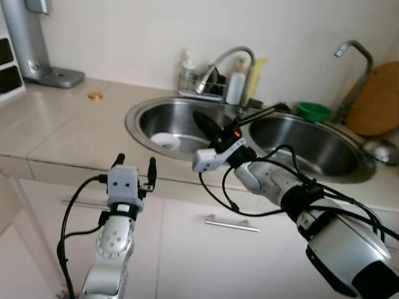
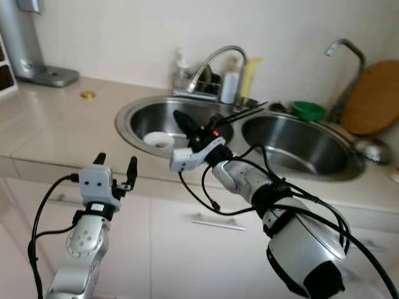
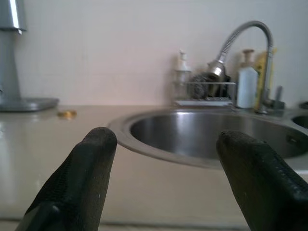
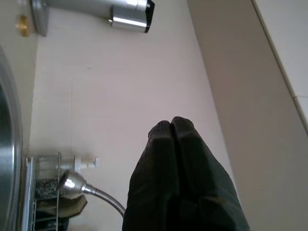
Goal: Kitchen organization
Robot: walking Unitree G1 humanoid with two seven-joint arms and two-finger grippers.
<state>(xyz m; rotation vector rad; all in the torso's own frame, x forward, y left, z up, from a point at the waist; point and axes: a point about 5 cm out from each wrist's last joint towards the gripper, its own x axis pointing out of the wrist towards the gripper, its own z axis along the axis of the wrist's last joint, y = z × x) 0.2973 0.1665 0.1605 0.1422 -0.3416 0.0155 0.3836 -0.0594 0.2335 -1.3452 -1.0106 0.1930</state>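
Observation:
A double steel sink is set in the beige counter; its left basin (image 1: 156,115) holds a small white dish (image 1: 166,141). My right gripper (image 1: 201,119) reaches over the left basin's front part with its black fingers (image 4: 172,144) pressed together, shut and holding nothing. My left gripper (image 1: 134,165) is raised in front of the counter edge, left of the sink, its two fingers (image 3: 91,163) spread open with nothing between them. A small gold lid (image 1: 95,96) lies on the counter to the left.
A curved faucet (image 1: 227,59) and a rack with bottles (image 1: 235,87) stand behind the sink. A green bowl (image 1: 313,111), a second tap (image 1: 352,53) and a round wooden board (image 1: 377,99) are at the right. A silver appliance (image 1: 34,43) stands far left. Cabinet doors with a handle (image 1: 227,223) are below.

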